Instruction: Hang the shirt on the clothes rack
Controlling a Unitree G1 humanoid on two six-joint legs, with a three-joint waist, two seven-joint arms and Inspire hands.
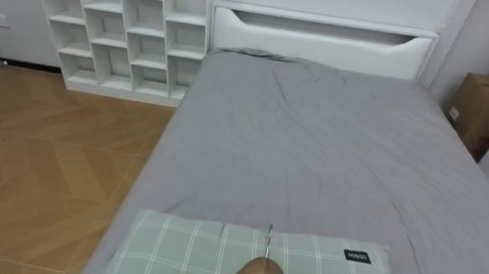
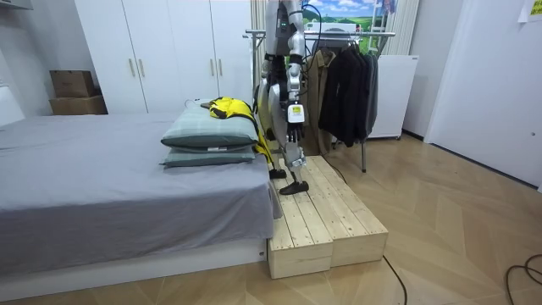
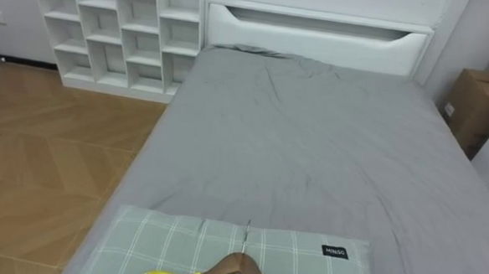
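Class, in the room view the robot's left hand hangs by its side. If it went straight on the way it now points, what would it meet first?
The left hand points downward, so it would most likely first meet the wooden platform the robot stands on, though depth is unclear.

Standing upright; left hand (image 2: 293, 124) hangs low beside hip.

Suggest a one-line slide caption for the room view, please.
Robot on a wooden platform beside the bed, a yellow garment lying on stacked pillows, a clothes rack behind it.
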